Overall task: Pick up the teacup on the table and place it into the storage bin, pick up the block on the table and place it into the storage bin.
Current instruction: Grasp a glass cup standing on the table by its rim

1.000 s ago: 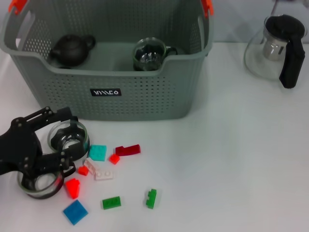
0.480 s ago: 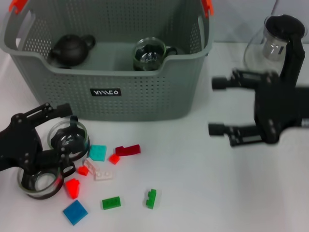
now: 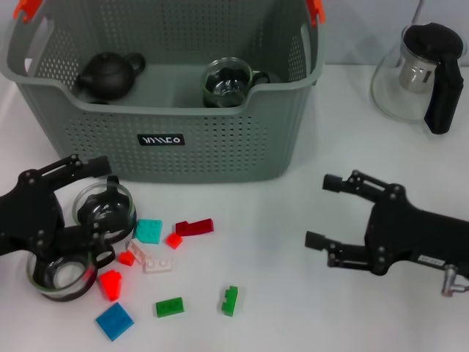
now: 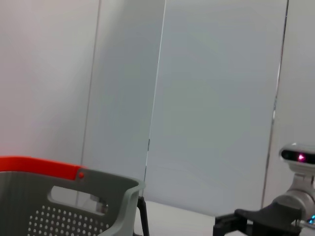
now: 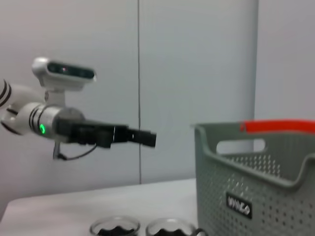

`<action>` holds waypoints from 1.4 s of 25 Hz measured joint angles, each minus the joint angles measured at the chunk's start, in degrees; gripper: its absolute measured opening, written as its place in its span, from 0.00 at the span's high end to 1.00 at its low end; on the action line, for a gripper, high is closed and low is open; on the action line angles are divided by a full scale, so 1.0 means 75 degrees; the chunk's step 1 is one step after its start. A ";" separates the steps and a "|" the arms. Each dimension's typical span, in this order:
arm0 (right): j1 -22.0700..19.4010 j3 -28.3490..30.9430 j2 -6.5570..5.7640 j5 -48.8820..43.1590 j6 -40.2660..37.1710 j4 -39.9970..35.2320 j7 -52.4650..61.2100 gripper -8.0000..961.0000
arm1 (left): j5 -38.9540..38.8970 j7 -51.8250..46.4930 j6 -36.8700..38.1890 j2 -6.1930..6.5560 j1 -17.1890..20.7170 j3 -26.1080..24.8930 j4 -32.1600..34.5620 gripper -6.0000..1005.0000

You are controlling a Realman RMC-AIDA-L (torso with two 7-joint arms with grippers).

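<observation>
The grey perforated storage bin [image 3: 220, 139] stands at the back and holds a black teapot [image 3: 110, 75] and a glass cup [image 3: 229, 82]. A glass teacup [image 3: 107, 209] stands on the table in front of the bin. My left gripper [image 3: 105, 211] is open, high above that teacup. A second glass teacup [image 3: 62, 276] stands just in front of it, partly under the gripper. Several small blocks lie nearby, among them a teal one [image 3: 149, 231], a dark red one [image 3: 194, 227] and a green one [image 3: 230, 301]. My right gripper [image 3: 319, 210] is open and empty, to the right of the blocks.
A glass teapot with a black handle [image 3: 421, 73] stands at the back right. A blue block [image 3: 114, 321] and another green block [image 3: 169, 307] lie near the front edge. The right wrist view shows the bin [image 5: 256, 172] and both teacup rims [image 5: 115, 227].
My right arm has come in from the right and moved down toward the front, to beside the blocks. My left gripper has stayed high above the teacup, hardly moving.
</observation>
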 joint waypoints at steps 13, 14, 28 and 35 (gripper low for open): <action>0.0424 -0.0050 0.0018 -0.0261 0.0190 0.0662 -0.0010 0.05 | 0.0849 -0.5335 0.0333 0.0165 -0.0254 0.1856 0.3691 0.14; 0.0437 -0.0054 0.0019 -0.0258 0.0188 0.0663 -0.0010 0.05 | 0.0985 -0.5651 0.0343 0.0125 -0.0320 0.2079 0.4179 0.14; 0.0576 -0.0006 -0.0010 -0.0227 0.0141 0.0684 0.0320 0.05 | 0.4791 -0.7657 -0.0607 -0.1012 -0.1981 0.5113 0.6694 0.25; 0.0576 0.0009 -0.0003 -0.0221 0.0140 0.0699 0.0360 0.05 | 0.5451 -0.8638 -0.1970 -0.1069 -0.1821 0.6679 0.6159 0.27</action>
